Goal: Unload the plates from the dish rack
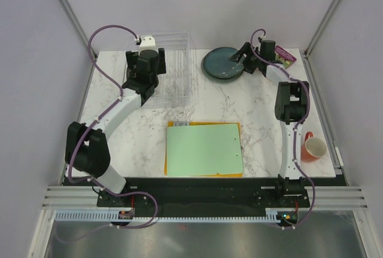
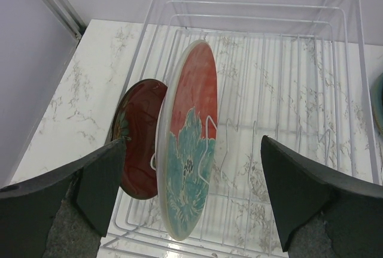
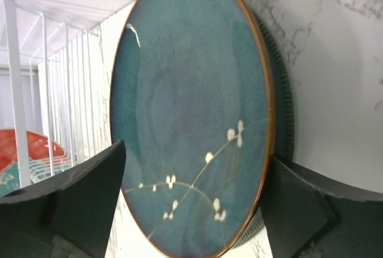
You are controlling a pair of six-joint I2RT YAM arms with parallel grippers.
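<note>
The clear dish rack stands at the back left and shows as white wires in the left wrist view. The red plate with teal pattern stands upright in it. The small dark red plate stands just to its left. My left gripper hovers over the rack, open, with its fingers wide on either side of both plates and touching neither. The dark teal plate lies on the larger grey-green plate right of the rack. My right gripper is open at the stack's edge.
A green board lies on an orange board at the table's front middle. An orange-red mug stands at the front right edge. A small purple packet lies at the back right. Walls close off the back and sides.
</note>
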